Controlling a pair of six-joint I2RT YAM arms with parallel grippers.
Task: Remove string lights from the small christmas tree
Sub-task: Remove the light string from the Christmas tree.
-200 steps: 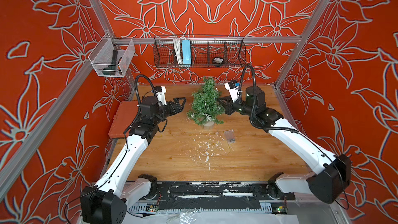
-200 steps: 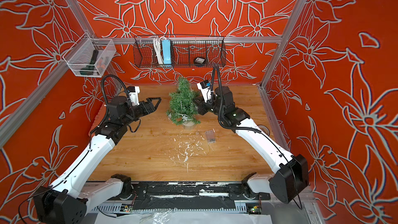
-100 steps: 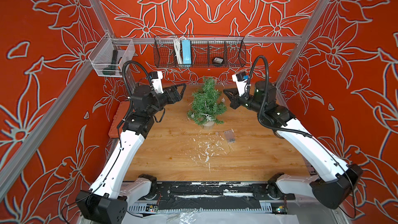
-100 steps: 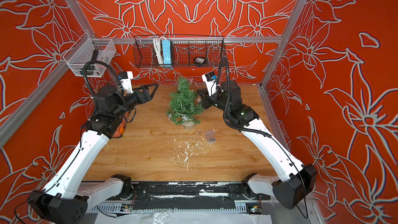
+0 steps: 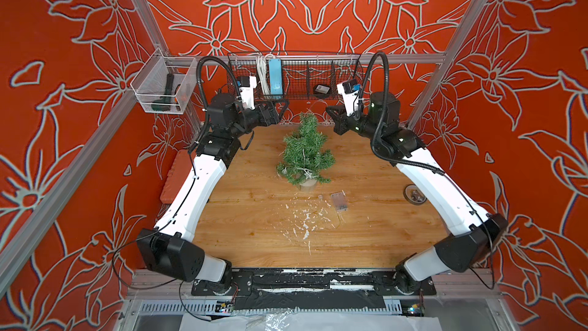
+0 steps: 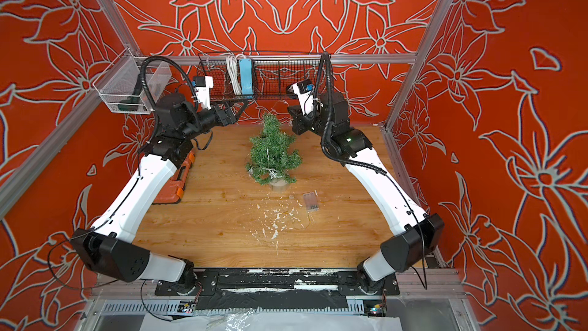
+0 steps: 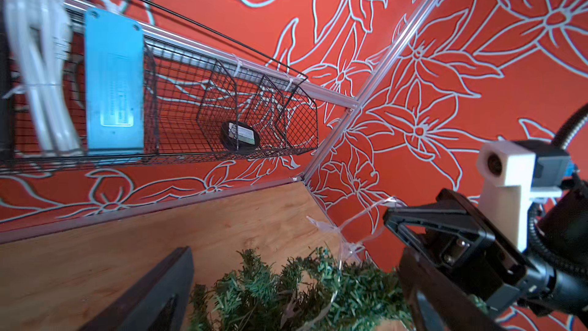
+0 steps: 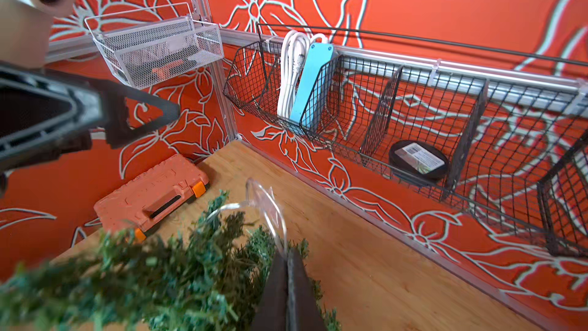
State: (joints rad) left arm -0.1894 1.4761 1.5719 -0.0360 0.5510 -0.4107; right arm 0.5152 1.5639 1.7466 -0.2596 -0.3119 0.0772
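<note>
Pale wire and clear plastic bulbs: string lights (image 5: 308,172), draped down the small christmas tree (image 5: 296,149), toward the far middle of the wooden surface (image 5: 254,237). Clear battery box (image 5: 339,201) at the tail end, flat on the surface just near-right of the tree's pale base, beside scattered white flecks (image 5: 305,227).

Right fingers (image 8: 275,294) pressed together, clamped on a loop of the wire just right of the treetop. Left fingers (image 7: 159,288) spread wide, holding nothing, just left of the treetop.

Probably near weightless and wholly limp: answers to a pull, never a push. Thin and smooth enough to slide through a loose pinch, yet prone to catch on the bristly needles by bulb or star. Fragile too, by the look: fine wire, small bulbs, no place for a hard yank. Best taken on bare wire between bulbs, close to the branches, then lifted up and off rather than dragged sideways. Tree itself seemingly light and springy, likely to tip or slide on a snag; worth steadying near the trunk with the free fingers.

Tree upright, long axis vertical, tip pointing up with a slight bend. Strand running roughly top to bottom along that axis, then out across the surface to the box, long side lying roughly near-to-far.
</note>
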